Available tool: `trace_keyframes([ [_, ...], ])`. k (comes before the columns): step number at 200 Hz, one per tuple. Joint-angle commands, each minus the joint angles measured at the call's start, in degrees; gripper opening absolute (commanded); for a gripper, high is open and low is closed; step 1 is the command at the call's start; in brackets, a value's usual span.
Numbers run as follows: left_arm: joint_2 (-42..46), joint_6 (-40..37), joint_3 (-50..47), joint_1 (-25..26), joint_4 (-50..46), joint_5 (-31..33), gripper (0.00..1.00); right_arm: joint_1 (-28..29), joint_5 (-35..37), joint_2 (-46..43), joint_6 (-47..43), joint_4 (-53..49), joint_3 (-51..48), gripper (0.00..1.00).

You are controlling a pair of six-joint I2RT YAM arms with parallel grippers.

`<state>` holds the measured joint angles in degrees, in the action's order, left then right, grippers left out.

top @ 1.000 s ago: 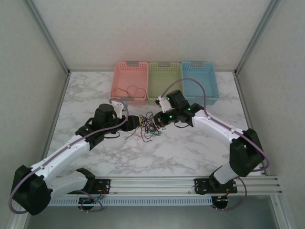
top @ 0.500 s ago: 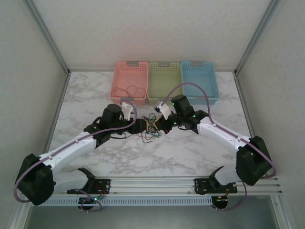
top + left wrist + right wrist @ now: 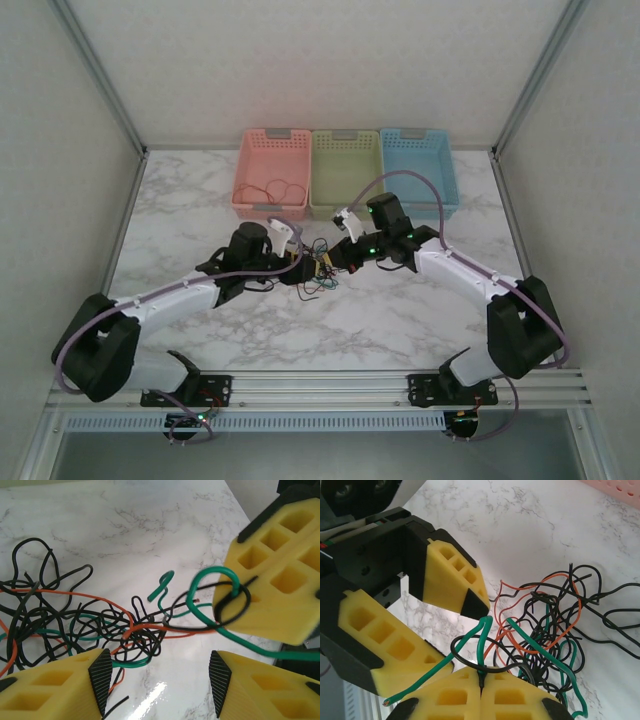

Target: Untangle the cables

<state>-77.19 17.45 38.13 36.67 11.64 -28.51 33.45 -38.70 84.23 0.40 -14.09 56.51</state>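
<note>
I am working on the cables [image 3: 318, 268], which are lying as one knotted bunch on the marble table [image 3: 190, 200], in front of the pink basket [image 3: 246, 160] and just off its right-hand corner, on the side nearer my bases. One loose red cable [image 3: 272, 190] is already lying inside the pink basket, so I am judging that a first strand is sorted and nearly everything else is left to do. From my left wrist, black, red and green strands [image 3: 75, 625] are crossing and looping through one another with no single wire lying free. My right gripper [image 3: 481, 687] is pressing its yellow pads together on a green cable [image 3: 216, 570], with a black loop riding around the same pinch. So that strand is gripped but not yet drawn clear of the bunch. My left gripper [image 3: 160, 677] is closing its half-open jaws, with nothing between them yet, low over the bunch on the side farther from the pink basket's right corner, facing my right gripper. As I am reading it, the green cable is the one being separated now, and the black and red ones are waiting after it.
</note>
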Motion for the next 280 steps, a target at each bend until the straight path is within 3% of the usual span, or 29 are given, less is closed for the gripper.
trace_keyframes([
  [1, -1.82, -2.23, 2.01, 0.51, 4.71, -2.12, 0.55, -0.32, -3.16, 0.53, 1.14, 1.12, 1.76, 0.00],
  [34, -4.81, -1.89, 2.39, 0.69, 8.66, -3.53, 0.52, -0.86, -4.23, 0.59, 1.61, 1.08, 1.86, 0.00],
  [58, -5.87, -1.95, 2.39, 0.69, 10.68, -5.20, 0.37, -1.08, -5.38, 0.76, 1.64, 0.99, 1.90, 0.00],
  [98, -6.02, -1.81, 1.91, 0.86, 12.35, -4.97, 0.33, -1.20, -5.87, 1.46, 1.27, 0.08, 2.00, 0.00],
  [168, -4.08, -1.61, -0.23, 0.82, 11.71, -0.80, 0.00, -2.85, -5.60, 0.28, 0.13, -3.14, 2.25, 0.00],
  [245, -1.24, -2.16, -1.39, 0.78, 8.13, 3.49, 0.00, -3.86, -4.22, -1.81, -0.41, -8.28, 2.51, 0.02],
  [280, 0.46, -2.31, -1.72, 0.79, 6.29, 3.99, 0.00, -3.84, 0.54, -0.57, -0.58, -15.56, 5.07, 0.00],
])
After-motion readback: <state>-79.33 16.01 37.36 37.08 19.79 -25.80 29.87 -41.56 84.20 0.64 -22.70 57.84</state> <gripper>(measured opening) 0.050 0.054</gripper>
